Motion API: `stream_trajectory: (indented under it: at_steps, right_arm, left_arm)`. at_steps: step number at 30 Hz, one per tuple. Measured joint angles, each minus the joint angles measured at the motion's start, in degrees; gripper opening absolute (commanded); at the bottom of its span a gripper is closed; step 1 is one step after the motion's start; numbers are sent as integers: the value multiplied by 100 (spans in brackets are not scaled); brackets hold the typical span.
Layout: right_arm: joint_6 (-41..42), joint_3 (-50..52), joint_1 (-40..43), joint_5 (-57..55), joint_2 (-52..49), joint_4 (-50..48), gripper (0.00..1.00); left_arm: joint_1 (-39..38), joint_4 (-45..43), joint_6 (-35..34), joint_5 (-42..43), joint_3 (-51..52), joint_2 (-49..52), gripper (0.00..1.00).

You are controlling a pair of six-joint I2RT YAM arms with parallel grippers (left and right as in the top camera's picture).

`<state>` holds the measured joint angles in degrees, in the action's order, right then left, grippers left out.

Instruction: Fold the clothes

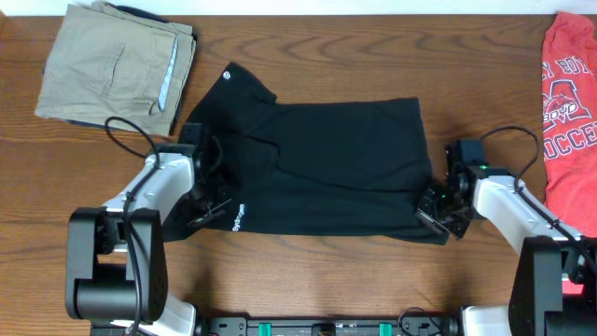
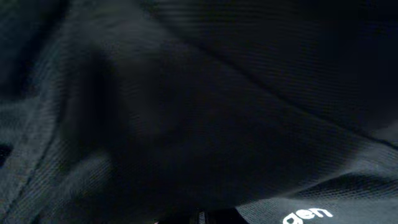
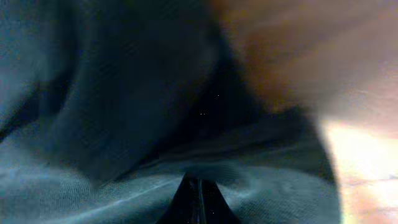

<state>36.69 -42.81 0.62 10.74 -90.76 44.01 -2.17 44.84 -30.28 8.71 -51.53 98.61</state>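
Observation:
The clothes here are chiefly a black shirt (image 1: 326, 168), lying partly folded across the middle of the wooden table (image 1: 308, 271), with a small round white logo (image 1: 230, 75) at its far left corner. My left gripper (image 1: 207, 210) is shut on the shirt's near left edge, beside the white lettering (image 1: 238, 219). Black fabric (image 2: 186, 93) fills the left wrist view, lettering (image 2: 308, 214) at the bottom right, and hides the jaws. My right gripper (image 1: 434, 207) is shut on the near right corner; its fingertips (image 3: 198, 190) press together with the shirt (image 3: 124, 93) bunched around them.
Folded khaki trousers (image 1: 117, 65) lie at the back left. A red printed shirt (image 1: 571, 112) lies along the right edge. Black cables loop from each arm, one by the left wrist (image 1: 131, 135) and one by the right wrist (image 1: 522, 140).

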Motion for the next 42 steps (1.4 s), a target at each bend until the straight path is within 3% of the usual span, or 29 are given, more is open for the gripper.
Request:
stream_trajectory:
  at_steps: [7, 15, 18, 19, 21, 22, 23, 24, 25, 27, 31, 38, 42]
  right_arm:
    - [-22, 11, 463, -46, 9, 404, 1]
    - [-286, -33, 946, -481, 678, 1384, 1]
    - [-450, -356, 988, -538, 1117, 1926, 1]
    - [-498, -525, 999, -549, 1246, 2094, 3]
    - [-601, -911, 1005, -595, 1515, 2358, 22]
    - [-682, -1088, 1005, -612, 1617, 2459, 39]
    - [-861, -1294, 1005, -612, 1727, 2559, 72]
    - [-949, -1423, 1005, -619, 1801, 2608, 89]
    - [-1102, -1567, 1005, -584, 1875, 2651, 99]
    - [-1351, -1749, 1005, -479, 1974, 2660, 99]
    - [-1655, -1810, 1003, -264, 2022, 2653, 99]
    - [-1821, -1722, 780, -138, 2015, 2555, 99]
    - [-1853, -1602, 505, -125, 2015, 2468, 99]
  left_arm:
    - [238, 809, -44, -140, 404, -339, 6]
    - [245, 1751, -98, -341, 535, -2337, 7]
    - [245, 1797, -66, -358, 531, -3001, 17]
    - [245, 1805, -63, -363, 518, -3178, 28]
    - [247, 1818, -33, -358, 424, -3425, 46]
    - [247, 1821, -11, -378, 334, -3486, 56]
    - [247, 1827, -13, -382, 201, -3504, 67]
    - [247, 1808, 0, -378, 9, -3495, 75]
    - [247, 1775, 39, -367, -160, -3471, 84]
    - [249, 1602, 164, -289, -623, -3373, 93]
    - [249, 1058, 415, -219, -1554, -2898, 98]
    - [249, 107, 1088, 70, -3069, -1228, 99]
    - [249, -767, 1386, 170, -3261, -269, 99]
